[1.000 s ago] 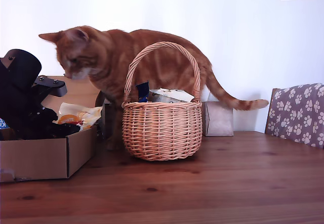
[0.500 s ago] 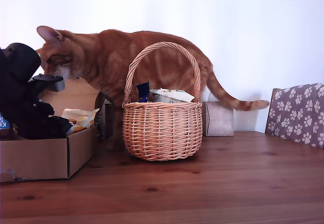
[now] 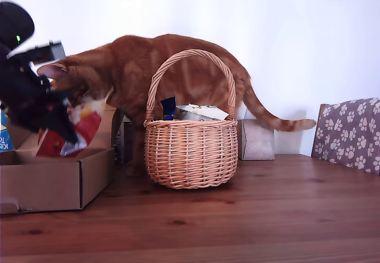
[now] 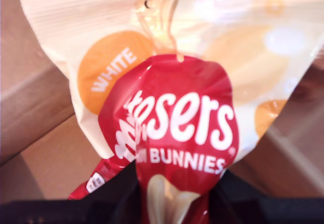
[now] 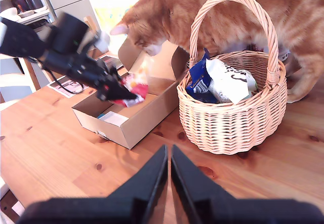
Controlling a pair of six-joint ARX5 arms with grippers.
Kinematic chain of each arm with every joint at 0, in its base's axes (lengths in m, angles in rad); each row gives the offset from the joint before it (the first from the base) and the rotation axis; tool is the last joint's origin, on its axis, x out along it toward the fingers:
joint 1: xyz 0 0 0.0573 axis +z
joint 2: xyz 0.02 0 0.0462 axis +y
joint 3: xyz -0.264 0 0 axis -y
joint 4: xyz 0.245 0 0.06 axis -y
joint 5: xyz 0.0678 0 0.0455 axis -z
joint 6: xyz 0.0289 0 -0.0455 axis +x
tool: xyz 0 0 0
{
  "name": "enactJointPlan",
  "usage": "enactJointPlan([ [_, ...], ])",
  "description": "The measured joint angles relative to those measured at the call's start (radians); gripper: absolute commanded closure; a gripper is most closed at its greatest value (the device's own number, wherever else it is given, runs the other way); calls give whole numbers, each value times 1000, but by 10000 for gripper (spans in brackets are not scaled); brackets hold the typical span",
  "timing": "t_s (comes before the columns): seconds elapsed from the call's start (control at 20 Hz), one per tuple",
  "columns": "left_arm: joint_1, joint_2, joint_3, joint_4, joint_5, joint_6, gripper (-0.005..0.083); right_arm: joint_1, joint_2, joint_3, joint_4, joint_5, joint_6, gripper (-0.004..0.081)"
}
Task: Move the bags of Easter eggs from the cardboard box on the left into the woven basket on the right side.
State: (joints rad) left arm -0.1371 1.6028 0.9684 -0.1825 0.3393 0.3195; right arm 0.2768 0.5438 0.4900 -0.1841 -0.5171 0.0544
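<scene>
Cream-and-orange bag (image 3: 71,133) hung long axis vertical from first tool (image 3: 56,120), clamped, above cardboard box (image 3: 56,183); half a second earlier lay inside. Second tool (image 5: 168,171) nearly closed, empty, above desk (image 5: 61,153).

Cream-and-orange bag (image 4: 177,118), red logo, "WHITE" and "BUNNIES" legible; hangs above the cardboard box (image 3: 56,183), pinched in my first hand (image 3: 62,129). Crinkled, tilted, clear of the box floor. Box: shallow brown corrugated, open, lid flap raised behind, on the surface at the exterior view's left; a pale flat packet (image 5: 112,118) lies inside. Woven basket (image 3: 190,153): round wicker, arched handle upright, just beside the box. It holds a dark blue bag (image 5: 198,80) and a white bag (image 5: 230,82), both leaning, touching
</scene>
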Motion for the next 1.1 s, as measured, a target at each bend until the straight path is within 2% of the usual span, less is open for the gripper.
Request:
enactJointPlan([
  [0.15,-5,-97,0,-39,62,1,610,0,0,0,0,0,0,782],
  [0.3,-45,-177,0,-34,91,-12,610,0,0,0,0,0,0,782],
  [0.5,-179,-186,-1,76,117,-95,611,0,0,0,0,0,0,782],
  [0.6,-254,-170,-2,191,108,-163,611,0,0,0,0,0,0,782],
  [0.8,-386,-76,-2,491,-18,-266,611,0,0,0,0,0,0,782],
  [0.9,-428,10,-2,611,-81,-301,611,0,0,0,0,0,0,782],
  [1.1,-486,171,-2,790,-266,-332,611,0,0,0,0,0,0,782],
])
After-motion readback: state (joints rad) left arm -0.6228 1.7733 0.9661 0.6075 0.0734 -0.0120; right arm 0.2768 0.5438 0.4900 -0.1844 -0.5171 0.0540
